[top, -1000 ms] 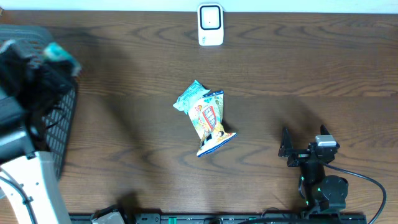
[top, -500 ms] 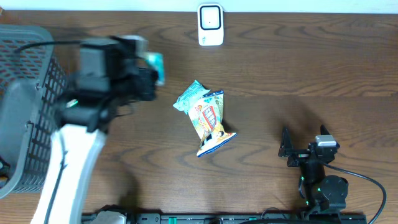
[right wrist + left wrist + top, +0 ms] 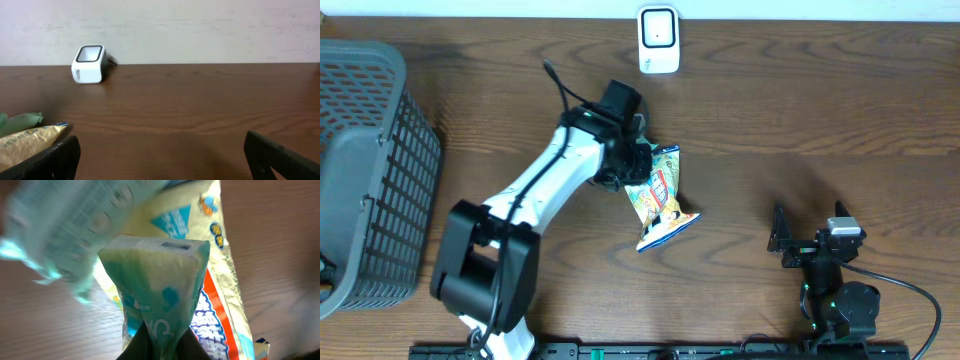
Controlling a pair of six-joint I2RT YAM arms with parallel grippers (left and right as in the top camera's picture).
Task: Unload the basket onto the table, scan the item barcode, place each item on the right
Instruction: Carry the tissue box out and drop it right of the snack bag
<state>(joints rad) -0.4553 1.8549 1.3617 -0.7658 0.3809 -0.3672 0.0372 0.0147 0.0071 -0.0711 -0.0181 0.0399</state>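
Placement of the item on the counter by the other bags looks to be the step in hand. The left end effector (image 3: 632, 152), near the middle of the overhead frame, is pinched tight on a teal packet (image 3: 159, 280). In the left wrist view the packet's lower edge is caught between the dark fingers at the bottom of the frame, and the packet stands up from them. Close under it on the counter (image 3: 840, 120) lie a yellow snack bag (image 3: 660, 200) and a crinkly teal wrapper (image 3: 60, 225), which is blurred at the upper left of the wrist view. Whether the held packet touches either one cannot be told.

The scanner (image 3: 658, 40), a white box with a dark window, stands at the top centre of the overhead frame, well apart from the packet. A grey mesh basket (image 3: 420, 170) fills the left edge. The right end effector (image 3: 162, 157) sits at the lower right of the overhead frame with its fingers spread wide, holding nothing.

A small dark mark near the packet's top edge is too blurred to read as a barcode. The next move likely calls for lowering the packet by the two bags and letting go of it. For a later scan, the packet would need to be turned so the coded face meets the scanner's window. The grip would have to stay firm until the release, since a pinch on one edge could let the packet swivel.
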